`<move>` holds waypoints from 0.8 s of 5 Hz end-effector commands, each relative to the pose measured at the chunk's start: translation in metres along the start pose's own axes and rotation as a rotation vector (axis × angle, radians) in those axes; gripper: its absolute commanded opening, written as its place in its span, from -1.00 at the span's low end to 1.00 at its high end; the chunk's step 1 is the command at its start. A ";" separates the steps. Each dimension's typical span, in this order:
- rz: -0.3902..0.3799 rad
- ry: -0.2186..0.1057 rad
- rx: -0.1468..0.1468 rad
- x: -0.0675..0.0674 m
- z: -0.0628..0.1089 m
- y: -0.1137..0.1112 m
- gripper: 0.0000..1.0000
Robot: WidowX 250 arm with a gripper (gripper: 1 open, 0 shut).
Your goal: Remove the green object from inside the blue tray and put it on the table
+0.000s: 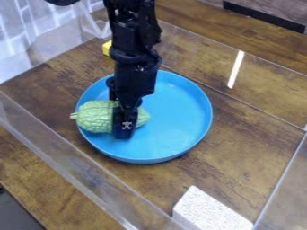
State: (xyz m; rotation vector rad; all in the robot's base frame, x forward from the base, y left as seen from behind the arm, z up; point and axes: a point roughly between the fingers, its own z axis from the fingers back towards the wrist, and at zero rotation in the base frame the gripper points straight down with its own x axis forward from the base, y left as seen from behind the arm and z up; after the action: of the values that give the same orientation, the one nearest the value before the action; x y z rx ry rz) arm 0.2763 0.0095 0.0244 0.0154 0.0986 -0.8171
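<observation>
Black fingers reach down over the right-hand part of the green object, one of them plain to see lying against its knobbly skin. How far apart they stand I can't tell from where I am, since the lump and the dark metal hide the rest, nor can I say whether they have a firm hold of it.

Nearest me, low on the right, a white block sits at a slant, close to a clear acrylic wall. Another clear wall runs slantwise across the near left. Past those, the brown planks of the table spread out on both sides, grain showing.

On them lies the blue tray, round and bright, with its low rim. The green object is in its left side, pale and bumpy, reaching out to the rim there. The dark arm comes in from the far side, upright above the tray. Just beside it, beyond the tray, a yellow block peeks out, partly hidden. A pale streak marks the wood farther right.
</observation>
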 end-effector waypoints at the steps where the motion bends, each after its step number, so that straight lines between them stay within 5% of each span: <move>1: 0.015 -0.019 0.029 -0.001 0.011 0.010 -1.00; 4: 0.013 -0.014 0.036 0.001 0.009 0.015 -1.00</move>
State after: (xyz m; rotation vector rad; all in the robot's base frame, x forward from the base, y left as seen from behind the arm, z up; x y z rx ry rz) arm 0.2806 0.0118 0.0246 0.0279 0.1054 -0.8253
